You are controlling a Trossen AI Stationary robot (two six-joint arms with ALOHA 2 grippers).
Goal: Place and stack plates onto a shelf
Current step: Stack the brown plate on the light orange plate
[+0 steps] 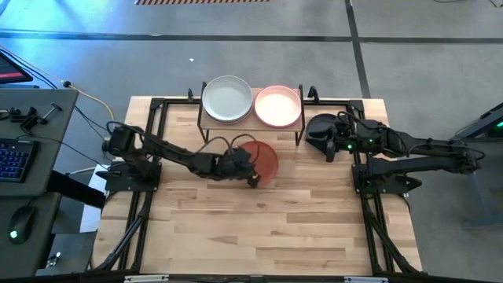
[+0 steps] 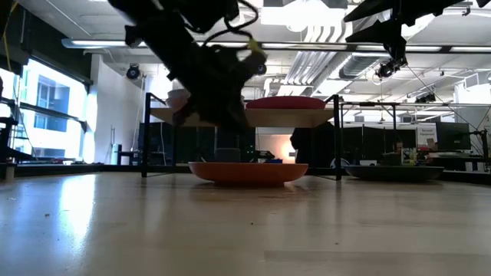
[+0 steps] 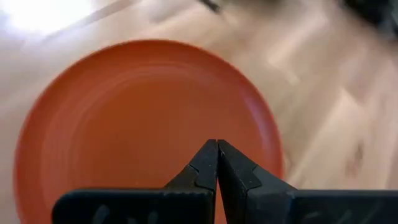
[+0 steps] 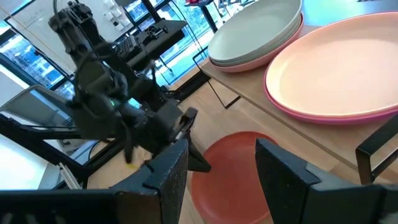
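A terracotta plate (image 1: 266,159) lies flat on the table just in front of the shelf (image 2: 284,116). My left gripper (image 3: 217,146) is shut and slants down over this plate's near part. In the low view it hangs a little above the plate (image 2: 248,172). On the shelf top are two stacks of plates. A pale grey-white plate (image 1: 228,99) tops the left one and a peach plate (image 1: 278,106) tops the right one. My right gripper (image 4: 221,168) waits open at the shelf's right end, nothing between its fingers, over a dark grey plate (image 2: 395,172) on the table.
Black frame rails (image 1: 149,134) run along the table's left and right sides. The wooden tabletop (image 1: 259,228) lies bare toward its near edge. A desk with a keyboard (image 1: 14,157) stands off the table's left.
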